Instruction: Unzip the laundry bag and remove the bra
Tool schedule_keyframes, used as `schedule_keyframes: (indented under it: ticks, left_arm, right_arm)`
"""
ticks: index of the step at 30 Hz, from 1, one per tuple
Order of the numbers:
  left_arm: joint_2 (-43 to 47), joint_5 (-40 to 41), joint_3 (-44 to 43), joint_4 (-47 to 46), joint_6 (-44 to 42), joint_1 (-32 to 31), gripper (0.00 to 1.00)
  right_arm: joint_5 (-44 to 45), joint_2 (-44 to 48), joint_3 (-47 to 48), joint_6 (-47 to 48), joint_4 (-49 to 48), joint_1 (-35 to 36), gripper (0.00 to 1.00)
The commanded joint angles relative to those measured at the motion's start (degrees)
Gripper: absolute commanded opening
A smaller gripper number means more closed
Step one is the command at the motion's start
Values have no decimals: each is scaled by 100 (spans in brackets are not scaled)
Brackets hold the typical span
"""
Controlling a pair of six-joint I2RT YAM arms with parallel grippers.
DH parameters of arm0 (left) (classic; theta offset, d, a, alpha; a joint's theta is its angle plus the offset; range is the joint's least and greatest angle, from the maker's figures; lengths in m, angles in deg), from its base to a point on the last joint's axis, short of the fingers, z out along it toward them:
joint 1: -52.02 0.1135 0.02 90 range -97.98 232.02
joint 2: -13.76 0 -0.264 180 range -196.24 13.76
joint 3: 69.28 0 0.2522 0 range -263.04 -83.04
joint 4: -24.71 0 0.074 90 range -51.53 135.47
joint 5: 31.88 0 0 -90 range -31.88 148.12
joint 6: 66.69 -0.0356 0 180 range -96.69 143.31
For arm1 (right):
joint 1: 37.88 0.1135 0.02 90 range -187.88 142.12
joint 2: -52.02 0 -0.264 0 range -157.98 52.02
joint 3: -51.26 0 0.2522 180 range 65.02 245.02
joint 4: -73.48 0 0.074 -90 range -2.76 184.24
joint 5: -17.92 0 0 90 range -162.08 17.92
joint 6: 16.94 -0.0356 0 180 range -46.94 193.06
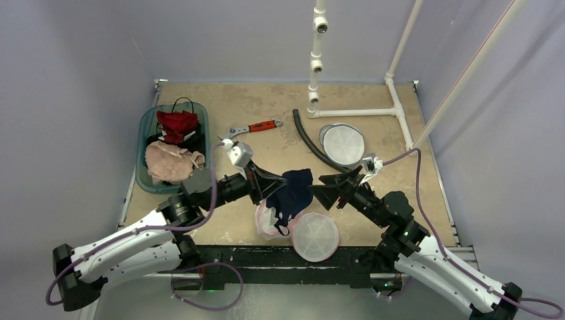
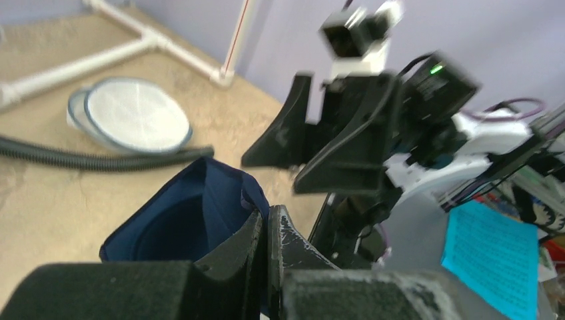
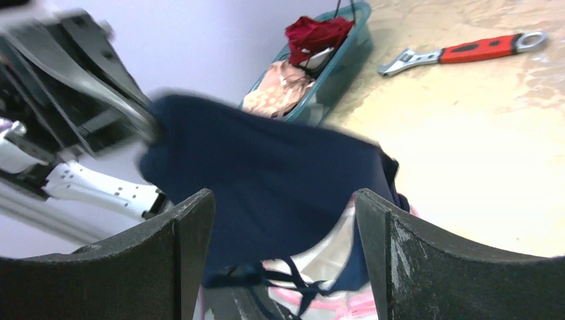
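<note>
The navy bra [image 1: 293, 190] hangs lifted above the table, one edge pinched in my left gripper [image 1: 270, 189], which is shut on it. Its straps trail down into the white, pink-trimmed laundry bag [image 1: 313, 235], which lies open below near the front edge. In the left wrist view the bra [image 2: 180, 220] bunches just left of the closed left gripper [image 2: 266, 217]. My right gripper [image 1: 323, 190] stands open just right of the bra, holding nothing. In the right wrist view the bra [image 3: 280, 173] spans the gap ahead of the right gripper [image 3: 285, 200], above the bag [image 3: 333, 257].
A teal basket [image 1: 142, 143] with red and beige garments sits at the left. A red-handled wrench [image 1: 250, 128], a black hose [image 1: 310, 143] and a second round mesh bag [image 1: 341, 143] lie behind. A white pipe frame [image 1: 360, 112] stands at the back right.
</note>
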State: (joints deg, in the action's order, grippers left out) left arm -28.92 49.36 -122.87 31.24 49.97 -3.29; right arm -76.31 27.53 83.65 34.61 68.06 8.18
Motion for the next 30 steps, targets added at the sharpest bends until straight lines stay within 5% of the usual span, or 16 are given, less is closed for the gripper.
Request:
schedule_keyframes:
  ticks: [1, 11, 30]
  left_arm:
    - [-708, -14, 535, -542, 199, -6, 0]
    - [-1707, 365, 1315, -1593, 556, -10, 0]
    - [-2819, 2229, 1245, -1453, 515, -6, 0]
  right_arm:
    - [701, 292, -24, -17, 449, -20, 79]
    - [1305, 648, -565, -404, 912, -19, 79]
    - [1628, -184, -1218, -1322, 996, -26, 80]
